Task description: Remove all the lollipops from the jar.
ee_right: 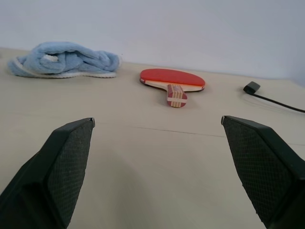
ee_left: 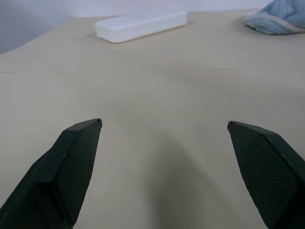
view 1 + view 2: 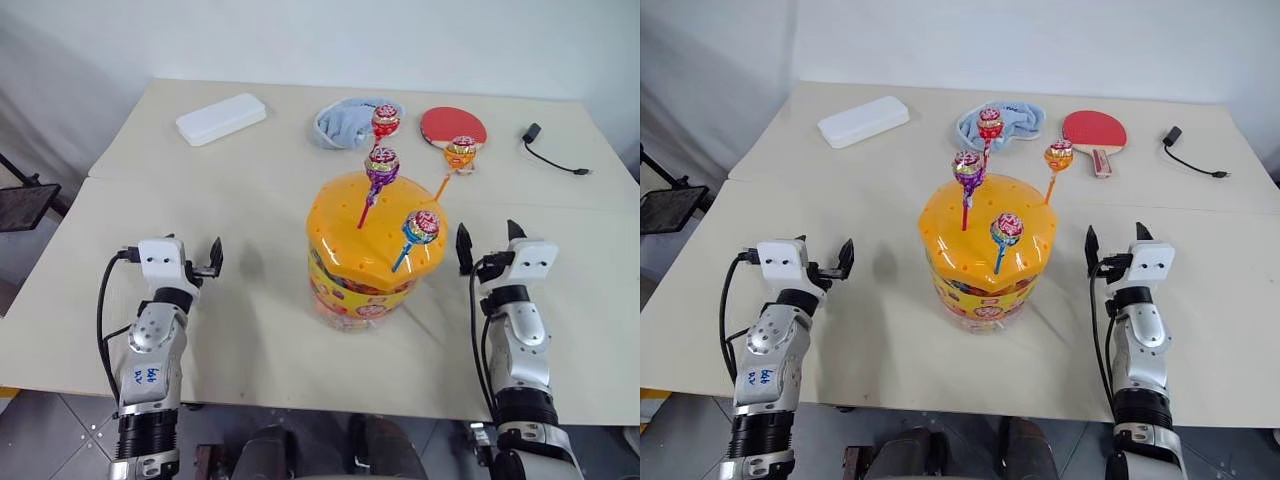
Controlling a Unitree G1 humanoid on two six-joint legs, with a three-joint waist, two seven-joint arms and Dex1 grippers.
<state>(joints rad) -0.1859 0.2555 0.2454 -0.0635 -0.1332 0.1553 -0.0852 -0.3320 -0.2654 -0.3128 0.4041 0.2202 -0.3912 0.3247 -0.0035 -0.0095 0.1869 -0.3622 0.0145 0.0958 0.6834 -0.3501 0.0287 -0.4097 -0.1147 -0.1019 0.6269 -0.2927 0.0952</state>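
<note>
Orange-lidded jar (image 3: 372, 262), 4 lollipops (image 3: 421, 228) standing

Four lollipops, all stuck in lid: red (image 3: 385, 120), purple (image 3: 381, 163), orange (image 3: 460, 152), blue-pink (image 3: 421, 227). One jar (image 3: 372, 250). One white box (image 3: 221, 118). One blue towel (image 3: 345, 124). One red paddle (image 3: 453, 126). One black cable w/ plug (image 3: 550, 150). Two end effectors: left (image 3: 200, 263), right (image 3: 488, 245). One desk (image 3: 250, 340).

Lighting bright, even and diffuse; soft faint shadows on the beige matte surface (image 3: 270, 180); no glare; focus sharp throughout.
</note>
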